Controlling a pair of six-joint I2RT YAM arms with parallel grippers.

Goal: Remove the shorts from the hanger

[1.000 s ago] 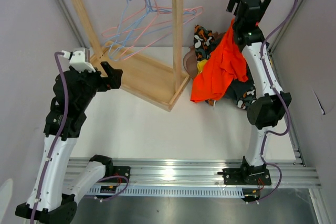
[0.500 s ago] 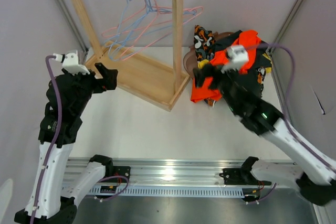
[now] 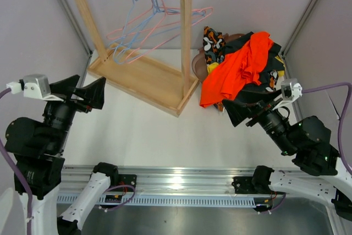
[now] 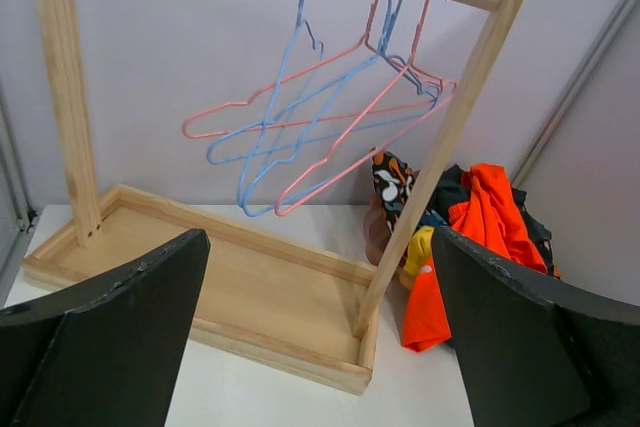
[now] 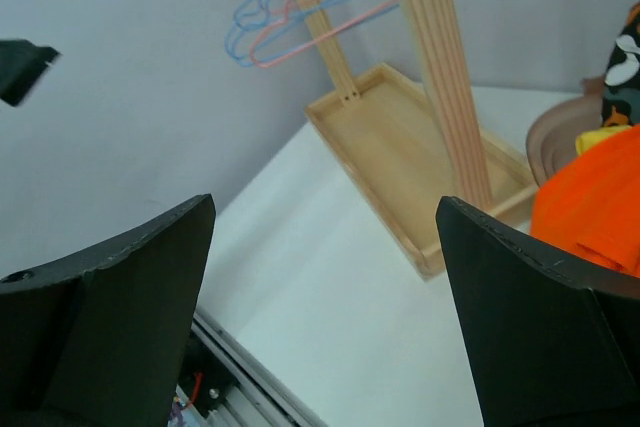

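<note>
The shorts lie in a heap on the table right of the rack, off the hangers. The bright orange pair point(image 3: 239, 70) point(image 4: 485, 217) point(image 5: 590, 217) is on top, over a camouflage print point(image 3: 212, 42) point(image 4: 390, 182), black cloth point(image 3: 250, 94) and a bit of yellow point(image 3: 212, 69) point(image 4: 420, 247). Several pink and blue wire hangers point(image 3: 148, 20) point(image 4: 330, 117) point(image 5: 300, 17) hang bare from the rod. My left gripper point(image 3: 85, 93) point(image 4: 320, 237) is open and empty, left of the rack. My right gripper point(image 3: 242, 111) point(image 5: 325, 202) is open and empty, just in front of the heap.
The wooden rack point(image 3: 148, 78) point(image 4: 250, 297) point(image 5: 400, 147) stands at the back left with its tray base on the table. A brown round thing point(image 3: 195, 64) point(image 5: 555, 137) lies between rack and heap. Grey walls close in both sides, and a metal rail point(image 3: 181, 182) runs along the near edge.
The orange shorts were below my open right gripper; now they lie on the heap and that arm has swung to the near right. My left arm has drawn back to the left.
</note>
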